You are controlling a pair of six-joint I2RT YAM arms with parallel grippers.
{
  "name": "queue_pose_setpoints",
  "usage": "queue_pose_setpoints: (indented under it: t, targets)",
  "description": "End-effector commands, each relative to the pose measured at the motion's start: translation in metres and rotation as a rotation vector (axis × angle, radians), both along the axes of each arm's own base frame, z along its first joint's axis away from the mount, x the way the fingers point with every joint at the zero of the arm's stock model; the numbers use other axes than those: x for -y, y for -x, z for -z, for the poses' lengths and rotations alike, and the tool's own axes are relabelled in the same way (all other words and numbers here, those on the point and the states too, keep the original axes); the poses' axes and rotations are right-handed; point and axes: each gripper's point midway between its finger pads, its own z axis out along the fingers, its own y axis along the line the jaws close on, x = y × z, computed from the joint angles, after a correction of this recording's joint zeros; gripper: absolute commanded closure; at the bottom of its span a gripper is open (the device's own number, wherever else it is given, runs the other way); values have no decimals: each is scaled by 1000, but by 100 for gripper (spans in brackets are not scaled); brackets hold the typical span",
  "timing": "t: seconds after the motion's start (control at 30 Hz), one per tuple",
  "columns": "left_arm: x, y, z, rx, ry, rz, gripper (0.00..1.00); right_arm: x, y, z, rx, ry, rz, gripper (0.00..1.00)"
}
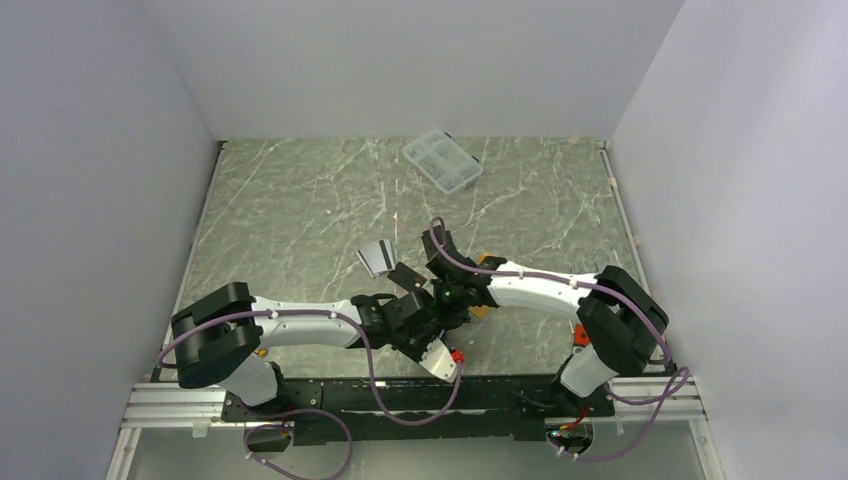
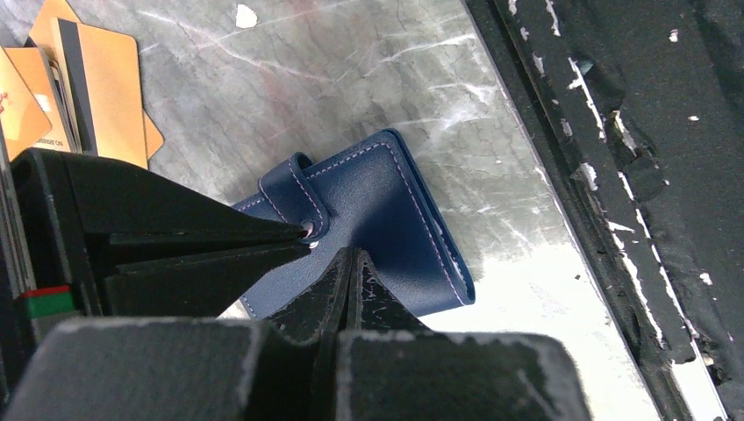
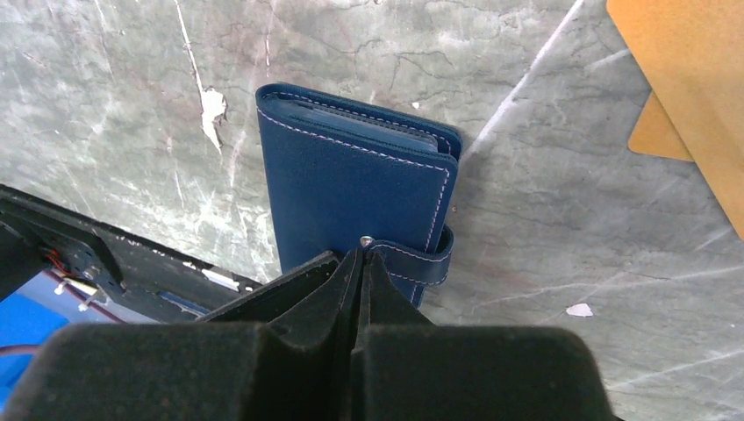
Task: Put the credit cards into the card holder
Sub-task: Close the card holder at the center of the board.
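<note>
The navy-blue card holder (image 3: 351, 189) lies closed on the marble table (image 1: 300, 210), its snap tab (image 3: 423, 260) wrapped over one edge. My right gripper (image 3: 361, 254) is shut, with its tips right at the snap stud. In the left wrist view my left gripper (image 2: 354, 254) is also shut, its tips resting on the card holder (image 2: 399, 219) cover, nothing between them. Orange-gold credit cards (image 2: 101, 92) with a dark stripe lie just beyond the holder. A silver-grey card (image 1: 378, 257) lies left of the grippers. From above the arms hide the holder.
A clear plastic compartment box (image 1: 442, 162) sits at the back of the table. The black base rail (image 2: 614, 175) runs close beside the holder at the table's near edge. More orange cards (image 3: 693, 79) lie to the right of the holder.
</note>
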Motion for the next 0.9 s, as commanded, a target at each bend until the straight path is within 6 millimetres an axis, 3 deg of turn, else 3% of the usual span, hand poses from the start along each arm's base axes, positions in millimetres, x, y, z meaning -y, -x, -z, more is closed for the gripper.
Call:
queue_pose_setpoints:
  t: [0.0, 0.5, 0.67, 0.87]
  targets:
    - [1, 9, -7, -30, 22, 24, 100, -1, -4, 16, 6, 21, -2, 100]
    - [-3, 9, -12, -20, 19, 28, 100, 6, 3, 41, -57, 140, -39, 100]
    - [-22, 10, -18, 4, -15, 32, 100, 13, 4, 46, -57, 169, -27, 100]
    - [-36, 9, -3, 33, -36, 23, 100, 14, 4, 44, -51, 172, -22, 100]
